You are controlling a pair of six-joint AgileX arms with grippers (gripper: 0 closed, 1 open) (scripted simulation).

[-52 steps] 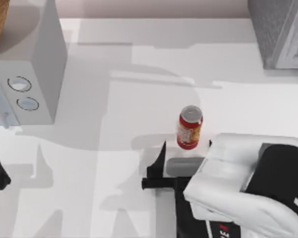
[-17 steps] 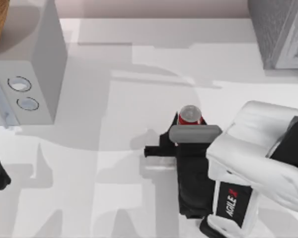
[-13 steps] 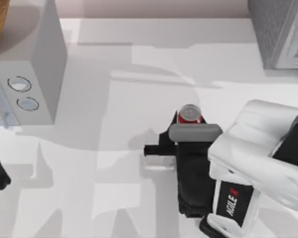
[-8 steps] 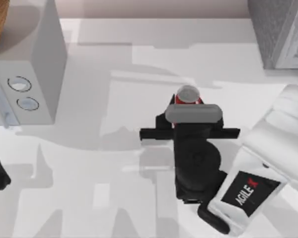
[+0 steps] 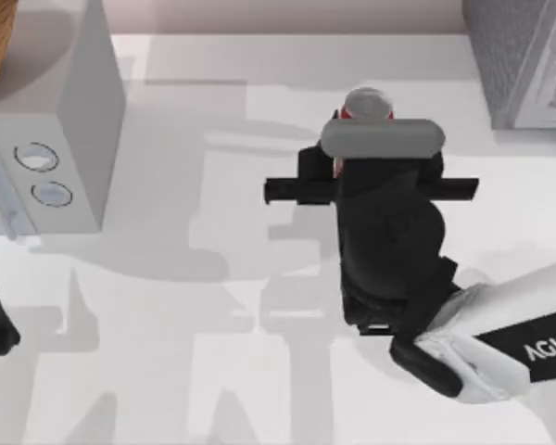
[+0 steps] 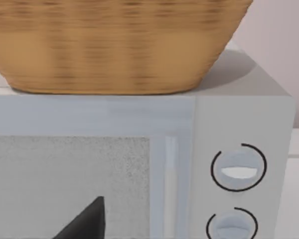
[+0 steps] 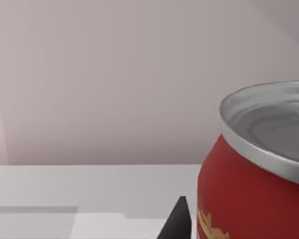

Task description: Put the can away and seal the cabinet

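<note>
The right gripper (image 5: 363, 125) holds the can (image 5: 367, 105) in its jaws above the desk's (image 5: 167, 352) far middle. Carrying step; next it must swing right toward the cabinet (image 5: 524, 60). Left arm parked near left.

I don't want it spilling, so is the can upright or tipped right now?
Upright. The can shows its round silver lid facing up in the top view, held in the right gripper; the right wrist view shows its lid level above the red wall.
</note>
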